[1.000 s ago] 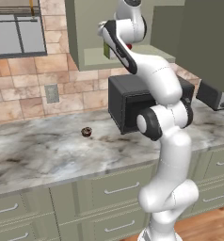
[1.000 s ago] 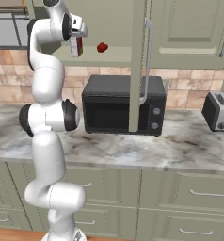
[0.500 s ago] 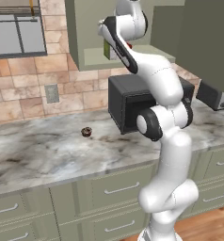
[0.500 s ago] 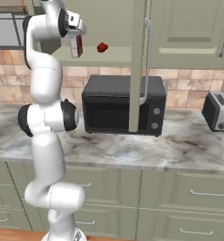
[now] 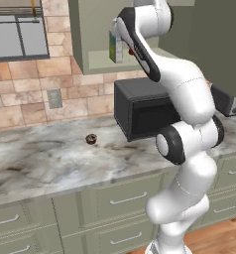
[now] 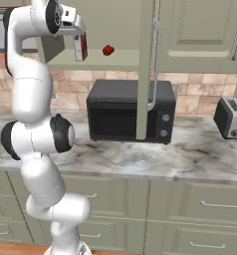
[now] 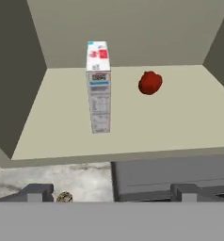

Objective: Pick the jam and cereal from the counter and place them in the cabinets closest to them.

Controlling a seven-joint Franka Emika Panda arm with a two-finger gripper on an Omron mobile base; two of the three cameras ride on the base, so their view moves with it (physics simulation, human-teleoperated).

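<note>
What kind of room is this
A kitchen, rendered: a microwave and toaster stand on a marble counter, with wall cabinets above and drawers below.

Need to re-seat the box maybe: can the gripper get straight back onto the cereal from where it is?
Probably yes. The gripper is open just outside the cabinet shelf, and the cereal stands upright straight ahead with nothing between. The jam lies apart to one side.
</note>
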